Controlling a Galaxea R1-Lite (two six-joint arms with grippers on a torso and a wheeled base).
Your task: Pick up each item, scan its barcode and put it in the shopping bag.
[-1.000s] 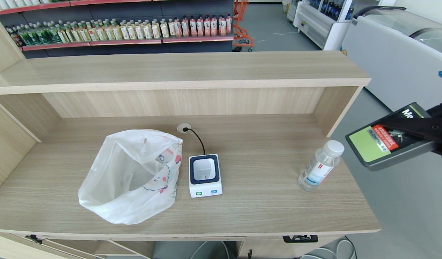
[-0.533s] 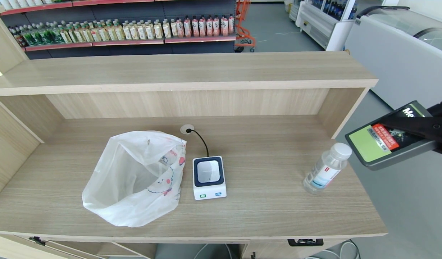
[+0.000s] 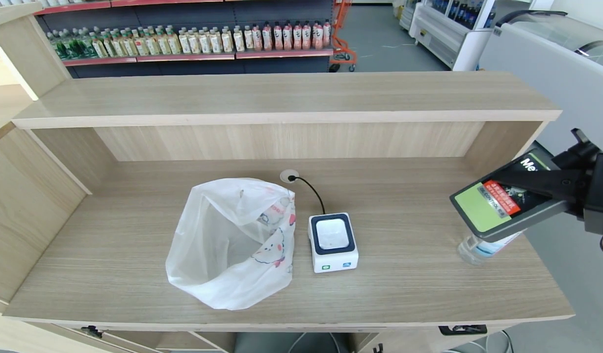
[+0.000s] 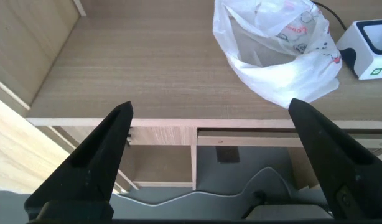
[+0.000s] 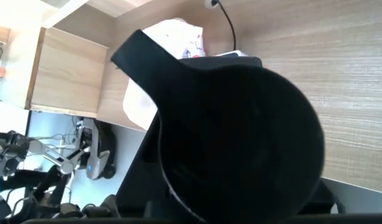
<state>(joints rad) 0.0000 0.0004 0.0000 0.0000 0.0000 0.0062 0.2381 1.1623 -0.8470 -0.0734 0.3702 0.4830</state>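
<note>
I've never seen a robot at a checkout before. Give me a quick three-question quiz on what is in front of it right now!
1. True or false: the shopping bag lies flat and shut on the counter.
2. What is in the right gripper? A) a can B) a dark pack with a green and red label C) nothing
3. Fill in: the scanner stands between the bag and the ____.

Key: 1. False, it stands open. 2. B. 3. Water bottle, partly hidden behind the pack.
</note>
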